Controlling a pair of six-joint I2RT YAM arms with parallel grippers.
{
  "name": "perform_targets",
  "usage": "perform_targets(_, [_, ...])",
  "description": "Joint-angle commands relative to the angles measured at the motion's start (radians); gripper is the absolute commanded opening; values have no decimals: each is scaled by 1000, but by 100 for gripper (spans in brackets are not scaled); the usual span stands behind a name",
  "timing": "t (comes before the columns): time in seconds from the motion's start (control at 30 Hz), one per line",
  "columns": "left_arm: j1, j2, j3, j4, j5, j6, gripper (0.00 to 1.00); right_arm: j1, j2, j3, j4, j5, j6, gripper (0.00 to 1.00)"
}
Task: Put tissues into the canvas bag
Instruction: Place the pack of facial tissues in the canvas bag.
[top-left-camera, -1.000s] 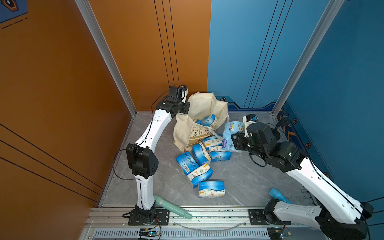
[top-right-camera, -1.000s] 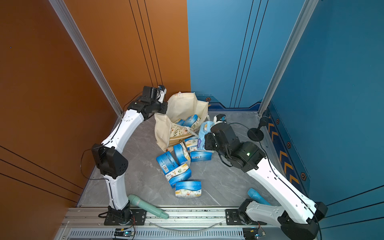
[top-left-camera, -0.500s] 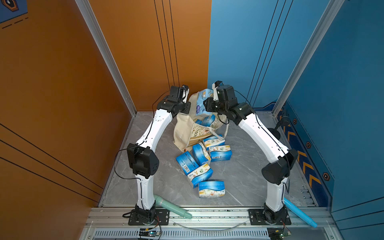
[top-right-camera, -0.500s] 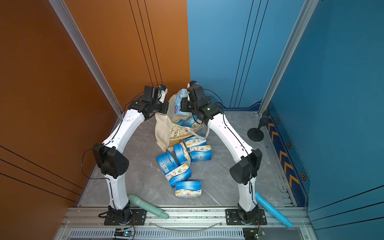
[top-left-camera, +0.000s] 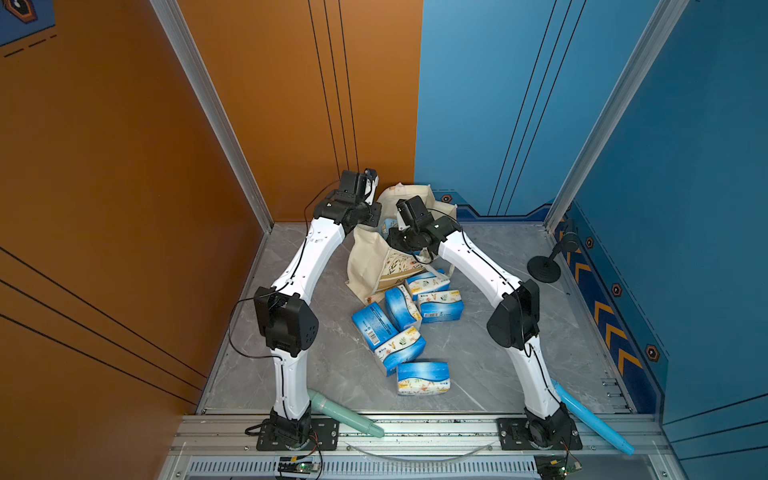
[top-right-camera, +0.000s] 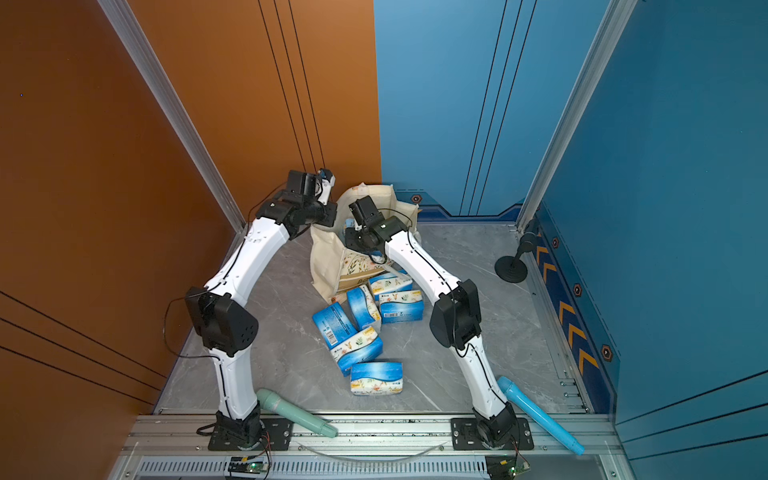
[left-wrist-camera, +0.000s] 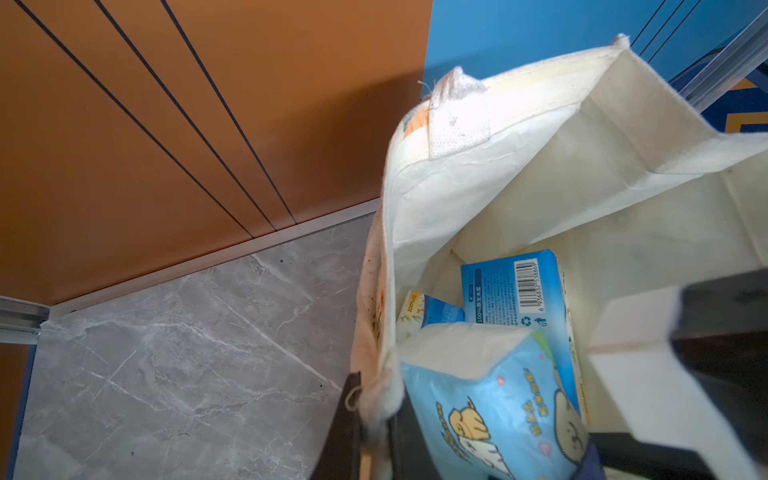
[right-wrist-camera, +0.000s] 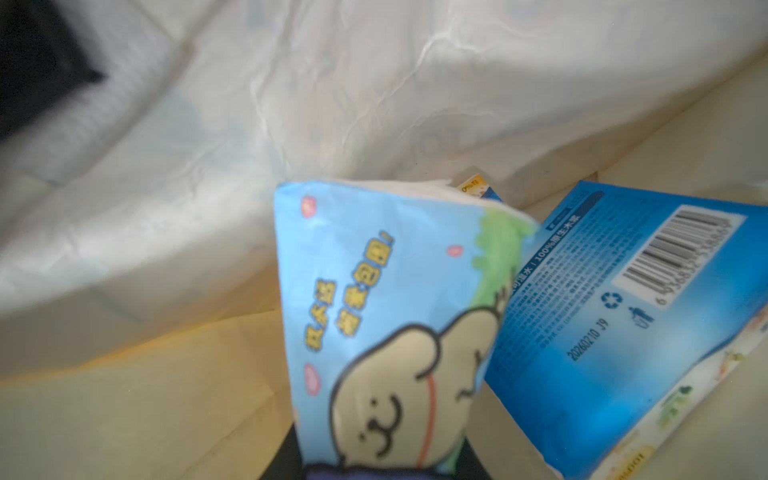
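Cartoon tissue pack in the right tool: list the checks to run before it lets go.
1. Is the cartoon pack inside the canvas bag mouth: ok.
2. Is the right tool clamped on the pack: ok.
3. Is the left tool pinching the rim, mouth open: ok.
4. Free space under the pack: cannot tell; the barcode pack lies alongside.
5. Everything bagged: not ok, six packs lie on the table.

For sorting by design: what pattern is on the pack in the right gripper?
Pack: light blue, cartoon puppy; right wrist view.
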Motion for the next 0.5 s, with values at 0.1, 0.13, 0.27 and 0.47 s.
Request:
perform_targets(0.1, [1, 26, 36, -5, 25, 0, 0, -19, -8, 37, -75, -45, -28, 48])
perform_targets(0.13, [3, 28, 37, -6, 25, 0, 0, -22, -20, 37, -73, -43, -33, 49])
perform_targets(0.27, [6, 30, 35, -8, 21, 0, 0, -34, -86, 37, -59, -42, -47, 54])
perform_targets(0.47, [15, 30, 34, -11, 20, 0, 0, -74, -280, -61, 25, -38, -60, 65])
